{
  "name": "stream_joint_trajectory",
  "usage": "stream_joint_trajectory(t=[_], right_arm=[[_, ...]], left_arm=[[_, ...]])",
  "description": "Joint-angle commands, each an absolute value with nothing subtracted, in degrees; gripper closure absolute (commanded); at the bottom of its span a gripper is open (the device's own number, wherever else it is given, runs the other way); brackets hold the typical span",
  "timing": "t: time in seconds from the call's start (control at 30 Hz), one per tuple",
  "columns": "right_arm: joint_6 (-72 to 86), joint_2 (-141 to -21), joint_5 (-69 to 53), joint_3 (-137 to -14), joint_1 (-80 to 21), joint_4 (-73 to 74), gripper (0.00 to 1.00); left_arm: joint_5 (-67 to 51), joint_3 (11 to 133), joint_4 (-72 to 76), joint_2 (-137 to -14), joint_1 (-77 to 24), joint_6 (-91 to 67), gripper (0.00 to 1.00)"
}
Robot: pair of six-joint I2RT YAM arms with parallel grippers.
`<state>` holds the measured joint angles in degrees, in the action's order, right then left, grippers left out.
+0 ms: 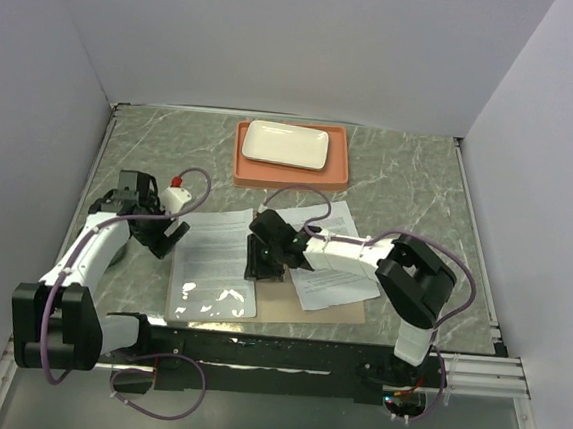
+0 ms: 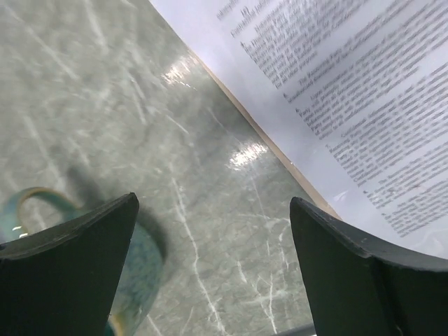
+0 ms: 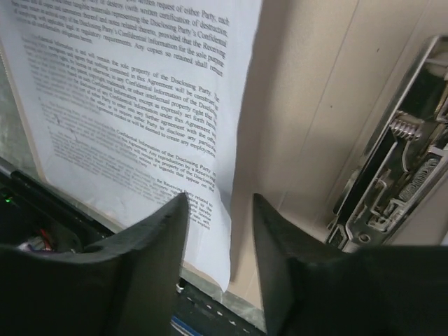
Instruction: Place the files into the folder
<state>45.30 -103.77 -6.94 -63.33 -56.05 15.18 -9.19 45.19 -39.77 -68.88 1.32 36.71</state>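
Observation:
The tan folder (image 1: pixel 310 311) lies open and flat at the table's near middle. One printed sheet (image 1: pixel 219 244) lies on its left half, over the glossy pocket (image 1: pixel 209 293). The other sheet (image 1: pixel 337 269) lies skewed on the right half. My right gripper (image 1: pixel 262 263) hangs low over the folder's middle by the dark clip (image 3: pixel 395 175). Its jaws are a little apart around the slightly raised edge of a sheet (image 3: pixel 133 105), and its fingertips (image 3: pixel 175 210) are not pressed together. My left gripper (image 1: pixel 169 236) is open and empty over bare table just left of the folder's edge (image 2: pixel 280 150).
An orange tray (image 1: pixel 290 172) with a white plate (image 1: pixel 286 144) stands at the back centre. A small white thing with a red cap (image 1: pixel 175 191) is part of the left arm. A teal mug (image 2: pixel 42 224) stands beside my left finger. Walls close three sides.

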Motion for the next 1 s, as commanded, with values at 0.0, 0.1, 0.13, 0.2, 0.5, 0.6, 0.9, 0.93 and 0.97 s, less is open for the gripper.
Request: stream_joint_trajectory(t=[0.0, 0.1, 0.13, 0.2, 0.5, 0.6, 0.9, 0.93, 0.97], right_arm=[[40.26, -98.00, -0.10, -70.48, -56.08, 22.67, 0.65], [38.15, -95.54, 3.41, -71.63, -54.94, 26.45, 0.61], [37.01, -95.02, 4.65, -71.72, -54.58, 27.41, 0.57], [36.21, -95.97, 8.15, -74.34, -54.40, 33.72, 0.55], [37.61, -104.41, 11.69, -77.17, -53.53, 39.82, 0.44], [38.14, -105.29, 10.64, -76.20, -52.56, 38.85, 0.44], [38.23, -107.84, 6.34, -75.15, -50.71, 35.86, 0.45], [38.06, -107.84, 5.81, -75.32, -50.80, 35.60, 0.40], [37.97, -107.84, 5.28, -75.06, -50.71, 34.64, 0.38]], left_arm=[[-14.21, 52.98, -43.94, -68.64, 1.58, 32.79, 0.04], [-18.61, 58.26, -48.32, -69.52, 1.41, 31.20, 0.04], [-19.42, 59.23, -49.04, -70.04, 1.06, 30.59, 0.04], [-20.39, 60.99, -50.27, -70.49, 0.62, 30.24, 0.04], [-20.30, 58.54, -49.75, -69.96, -2.20, 29.79, 0.04], [-20.04, 58.01, -50.01, -69.26, -2.37, 30.23, 0.04], [-20.21, 56.43, -50.19, -68.03, -2.46, 31.11, 0.04], [-20.21, 56.34, -50.19, -68.03, -2.46, 31.03, 0.04], [-20.21, 56.16, -50.19, -68.11, -2.46, 31.03, 0.04]])
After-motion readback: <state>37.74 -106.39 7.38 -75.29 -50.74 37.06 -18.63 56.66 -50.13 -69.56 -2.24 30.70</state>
